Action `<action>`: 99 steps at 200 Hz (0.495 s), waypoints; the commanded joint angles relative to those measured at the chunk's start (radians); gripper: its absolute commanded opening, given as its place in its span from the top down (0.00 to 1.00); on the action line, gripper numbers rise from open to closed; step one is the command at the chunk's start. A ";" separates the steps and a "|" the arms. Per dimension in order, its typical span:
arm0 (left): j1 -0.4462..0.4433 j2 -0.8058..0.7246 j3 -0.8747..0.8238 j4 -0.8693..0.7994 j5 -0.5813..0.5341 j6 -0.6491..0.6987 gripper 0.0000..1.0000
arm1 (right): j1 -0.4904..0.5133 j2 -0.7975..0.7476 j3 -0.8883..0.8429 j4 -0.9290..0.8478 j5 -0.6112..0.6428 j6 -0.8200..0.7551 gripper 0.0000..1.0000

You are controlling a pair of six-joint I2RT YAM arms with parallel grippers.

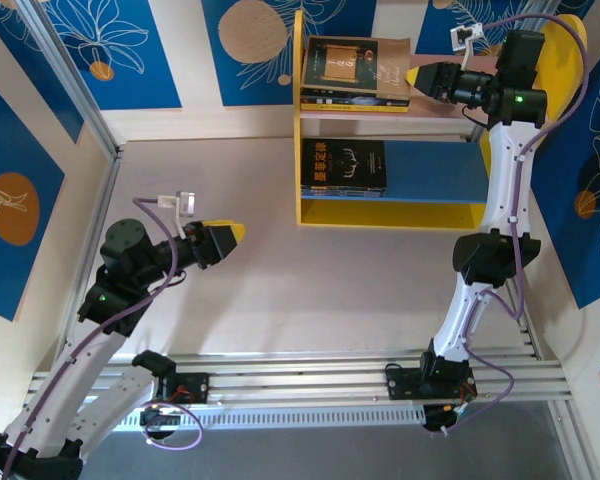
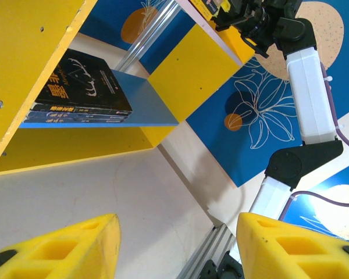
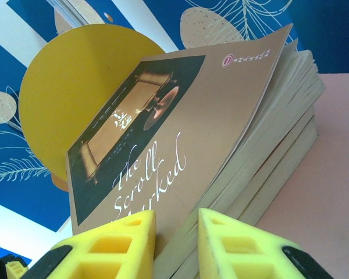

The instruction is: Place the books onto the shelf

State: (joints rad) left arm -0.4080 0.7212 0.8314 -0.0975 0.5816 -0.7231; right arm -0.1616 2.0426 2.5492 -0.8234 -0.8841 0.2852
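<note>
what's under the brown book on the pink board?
More books stacked on the pink board: page edges of at least two show below the brown book. Their covers are hidden by it.

Pale worktop (image 1: 280, 290) centre frame; blue floral wall panels (image 1: 110, 50) upper left and right; aluminium rails (image 1: 310, 375) along bottom.
</note>
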 commanded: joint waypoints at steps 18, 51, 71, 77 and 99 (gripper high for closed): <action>-0.002 -0.013 0.008 0.027 -0.005 0.011 0.44 | 0.026 -0.048 -0.020 -0.051 -0.160 -0.019 0.76; -0.002 -0.012 0.008 0.027 -0.005 0.009 0.44 | 0.001 -0.039 -0.022 -0.031 -0.184 0.009 0.78; -0.002 -0.011 0.009 0.030 -0.005 0.007 0.44 | -0.012 -0.033 -0.024 -0.028 -0.191 0.020 0.78; -0.002 -0.011 0.009 0.032 -0.005 0.007 0.44 | -0.016 -0.033 -0.024 -0.028 -0.191 0.023 0.78; -0.002 -0.006 0.011 0.035 -0.003 0.004 0.44 | -0.019 -0.033 -0.023 -0.028 -0.194 0.023 0.78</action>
State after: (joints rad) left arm -0.4080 0.7212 0.8314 -0.0940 0.5816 -0.7235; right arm -0.1944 2.0384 2.5317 -0.8238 -0.9806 0.2939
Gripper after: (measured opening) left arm 0.557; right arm 0.218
